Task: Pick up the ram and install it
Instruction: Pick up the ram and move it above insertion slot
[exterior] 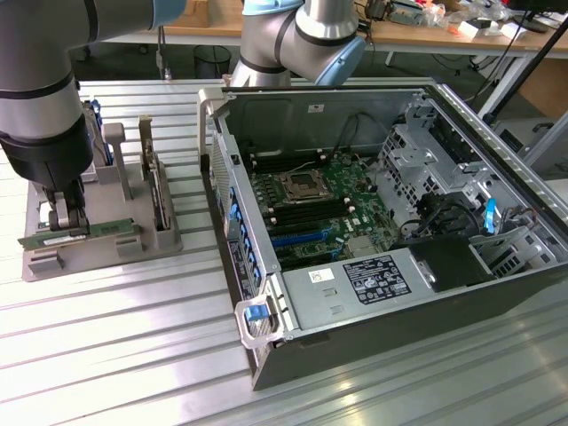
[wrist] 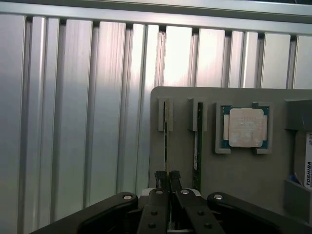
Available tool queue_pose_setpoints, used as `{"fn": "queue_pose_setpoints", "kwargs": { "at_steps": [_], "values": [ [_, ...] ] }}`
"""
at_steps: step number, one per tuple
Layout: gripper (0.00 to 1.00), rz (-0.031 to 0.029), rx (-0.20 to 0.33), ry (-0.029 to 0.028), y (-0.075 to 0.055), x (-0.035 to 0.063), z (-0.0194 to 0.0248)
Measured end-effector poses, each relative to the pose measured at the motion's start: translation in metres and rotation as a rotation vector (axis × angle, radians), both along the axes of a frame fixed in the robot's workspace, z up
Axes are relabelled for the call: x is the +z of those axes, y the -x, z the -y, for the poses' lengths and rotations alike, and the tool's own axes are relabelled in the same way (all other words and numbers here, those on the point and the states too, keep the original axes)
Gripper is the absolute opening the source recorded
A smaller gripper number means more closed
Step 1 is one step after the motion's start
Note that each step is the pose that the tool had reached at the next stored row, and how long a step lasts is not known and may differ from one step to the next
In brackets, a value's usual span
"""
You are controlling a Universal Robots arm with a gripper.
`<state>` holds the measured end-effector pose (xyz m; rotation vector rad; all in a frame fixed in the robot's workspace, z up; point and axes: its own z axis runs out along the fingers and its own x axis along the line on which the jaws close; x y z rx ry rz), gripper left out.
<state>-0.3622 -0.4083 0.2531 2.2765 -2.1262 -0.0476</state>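
Quick pass, nearest first: the gripper (wrist: 168, 177) has both fingers pinched together on the ram (exterior: 111, 232), so we log it as closed and gripping that stick. The contact is on the stick's two flat faces at its upper edge. We judge that is the only sensible hold, because the board stands on its long edge and leaves nothing else to grab. In the exterior view the grip sits near the middle of the stick. The ram is at the outermost slot of the grey holder (wrist: 234, 180); we cannot tell whether it is seated there or raised a little. The second stick (wrist: 197, 146) stands upright in the next slot, just beside and not touching. The upright slots likely exist so fingers can drop down on either side of a board. Further along the holder, the processor (wrist: 245, 127) lies flat in a square recess. The hard drive (wrist: 307, 165) sits past it in its own bay, and each part is kept apart from the others. The holder rests on the ribbed metal table (wrist: 73, 122). Farthest off, on the exterior view's right, the computer case (exterior: 497, 133) lies open with the motherboard (exterior: 328, 200) facing up. Its long black slots (exterior: 306, 215) are reachable from above. The ram is nowhere near them, so we judge the install not yet done.
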Motion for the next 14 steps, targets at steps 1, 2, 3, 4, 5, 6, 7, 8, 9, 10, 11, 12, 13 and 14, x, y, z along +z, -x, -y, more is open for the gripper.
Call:
{"fn": "queue_pose_setpoints", "kwargs": {
  "at_steps": [1, 2, 3, 4, 5, 6, 7, 8, 9, 10, 11, 12, 13, 14],
  "values": [
    [0.12, 0.0, 0.0, 0.0, 0.0, 0.0004, 0.0],
    [0.12, -0.0001, 0.0, 0.0, 0.0, 0.0007, 0.0],
    [0.12, 0.0, 0.0, 0.0, 0.0, 0.0008, 0.0],
    [0.12, 0.0, 0.0, 0.0, 0.0, 0.0009, 0.0],
    [0.12, 0.0, 0.0, 0.0, 0.0, 0.0011, 0.0],
    [0.12, 0.0, 0.0, 0.0, 0.0, 0.0012, 0.0],
    [0.12, 0.0, 0.0, 0.0, 0.0, 0.0018, 0.0],
    [0.12, 0.0, 0.0, 0.0, 0.0, 0.0021, 0.0],
    [0.12, 0.0, 0.0, 0.0, 0.0, 0.0022, 0.0],
    [0.12, 0.0, 0.0, 0.0, 0.0, 0.0024, 0.0],
    [0.12, 0.0, 0.0, 0.0, 0.0, 0.0026, 0.0],
    [0.12, 0.0, 0.0, 0.0, 0.0, 0.0028, 0.0],
    [0.12, 0.0, 0.0, 0.0, 0.0, 0.003, 0.0],
    [0.12, 0.0, 0.0, 0.0, 0.0, 0.0032, 0.0]
  ]
}}
